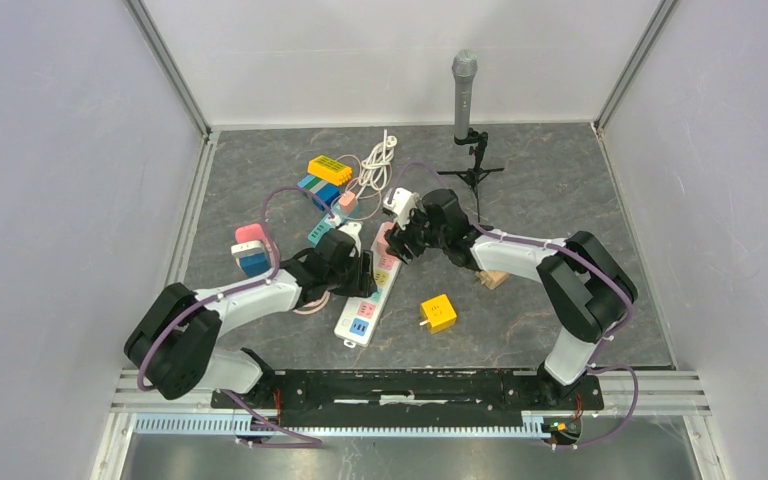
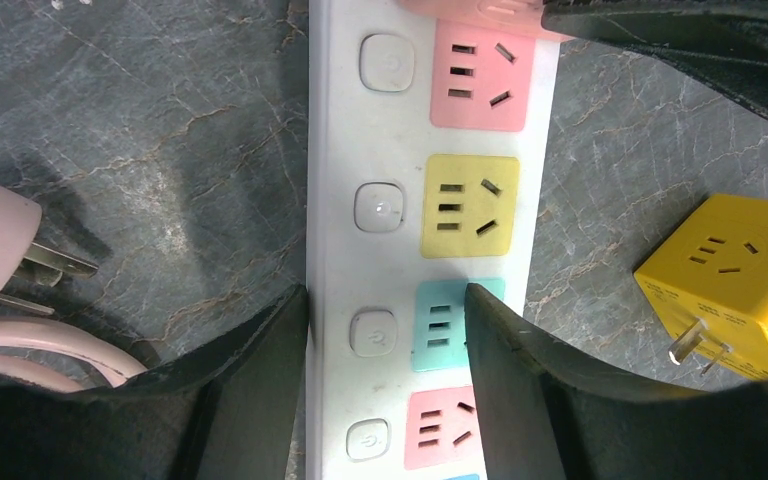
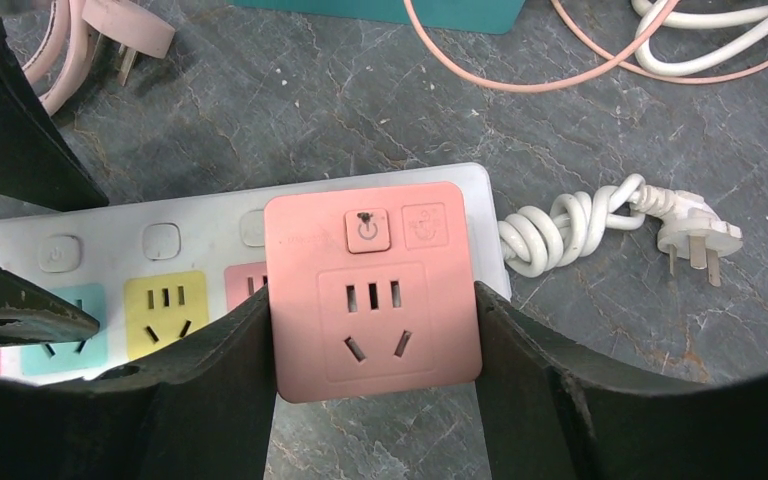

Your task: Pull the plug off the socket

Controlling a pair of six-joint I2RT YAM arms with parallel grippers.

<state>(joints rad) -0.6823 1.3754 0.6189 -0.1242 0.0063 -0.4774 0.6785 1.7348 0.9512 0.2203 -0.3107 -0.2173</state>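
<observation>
The bench (image 1: 580, 200) carries the white power strip (image 2: 335, 150), which lies flat on it. We find the left tool (image 2: 385, 290) astride the strip at the cyan socket (image 2: 440, 320). Its fingers are apart, one at the strip's edge and one over its face, evidently to hold the strip down. We cannot tell whether they bear on it. The right tool (image 3: 371, 292) is clamped on the pink plug (image 3: 372, 340), one finger flush against each side. The plug is seated at the end of the strip nearest the coiled white cord (image 3: 560, 225). We judge that this grip allows a straight pull away from the strip's face.
</observation>
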